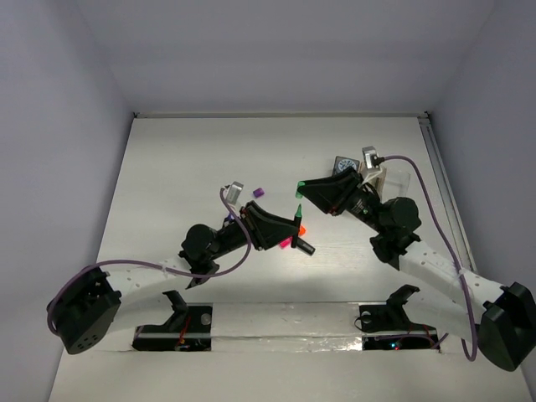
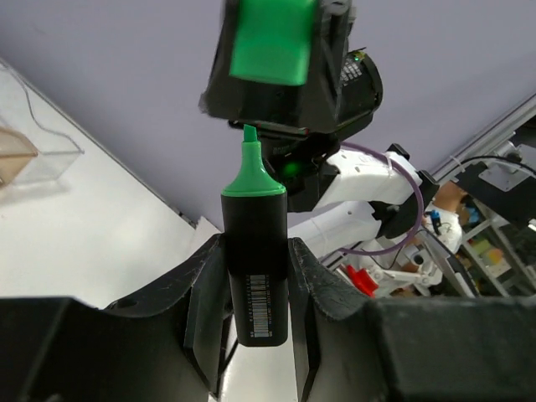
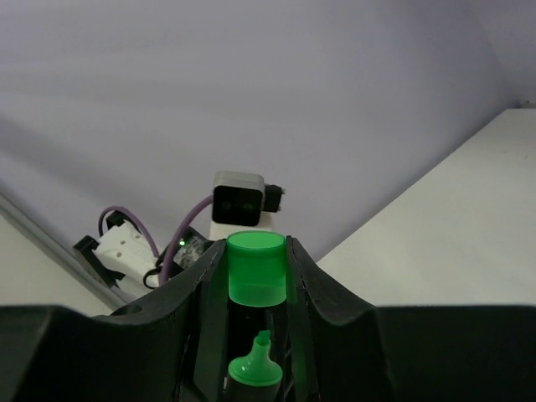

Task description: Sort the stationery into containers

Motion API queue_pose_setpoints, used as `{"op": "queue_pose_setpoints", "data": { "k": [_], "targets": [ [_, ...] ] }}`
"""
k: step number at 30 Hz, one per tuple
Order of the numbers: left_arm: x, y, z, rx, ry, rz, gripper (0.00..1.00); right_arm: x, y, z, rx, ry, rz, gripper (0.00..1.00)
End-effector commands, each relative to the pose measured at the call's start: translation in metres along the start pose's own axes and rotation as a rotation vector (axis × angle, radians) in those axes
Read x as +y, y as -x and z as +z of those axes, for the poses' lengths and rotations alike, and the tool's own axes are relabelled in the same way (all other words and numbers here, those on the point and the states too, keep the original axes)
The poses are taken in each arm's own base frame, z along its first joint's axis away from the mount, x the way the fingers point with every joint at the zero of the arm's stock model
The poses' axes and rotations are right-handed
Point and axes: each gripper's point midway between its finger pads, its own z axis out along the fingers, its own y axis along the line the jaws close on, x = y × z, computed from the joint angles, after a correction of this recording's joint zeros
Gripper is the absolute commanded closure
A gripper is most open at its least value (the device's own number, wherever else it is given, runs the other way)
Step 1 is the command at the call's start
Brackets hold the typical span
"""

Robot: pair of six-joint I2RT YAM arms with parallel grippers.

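Left wrist view: left fingers (image 2: 206, 318) pinch the seemingly light, stiff, slick highlighter (image 2: 254, 276) mid-barrel; right fingers (image 3: 306, 331) pinch its green cap (image 3: 256, 272).

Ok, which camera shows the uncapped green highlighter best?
Left wrist view: the green highlighter sits clamped in the left gripper, with its black body, barcode and bare tip all clear. The right wrist view catches only the tip, just under the green cap. The top view shows it tiny.
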Motion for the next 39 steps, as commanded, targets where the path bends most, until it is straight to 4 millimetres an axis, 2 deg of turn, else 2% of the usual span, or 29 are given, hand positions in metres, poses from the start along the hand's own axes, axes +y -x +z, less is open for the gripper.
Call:
{"op": "queue_pose_setpoints", "data": {
  "k": [1,5,9,20,21,39],
  "targets": [
    [-0.043,0.018,-0.008,-0.066,-0.210,-0.007,0.98,0.023,0.010,-0.001,-0.028,0.133,0.007,0.80],
    [-0.044,0.020,-0.011,-0.073,-0.236,-0.025,0.98,0.028,0.008,-0.002,-0.019,0.166,0.015,0.80],
    [-0.047,0.023,-0.013,-0.083,-0.254,-0.016,0.97,0.024,0.007,-0.004,-0.013,0.150,0.009,0.80],
    [-0.066,0.030,-0.016,-0.100,-0.325,0.010,0.96,0.018,-0.003,-0.012,-0.001,0.162,0.039,0.80],
    [-0.070,0.031,-0.017,-0.106,-0.339,0.014,0.96,0.024,-0.003,-0.014,-0.002,0.192,0.051,0.80],
    [-0.079,0.039,-0.020,-0.129,-0.353,0.057,0.96,0.002,-0.014,-0.018,-0.002,0.144,0.097,0.80]
  ]
}}
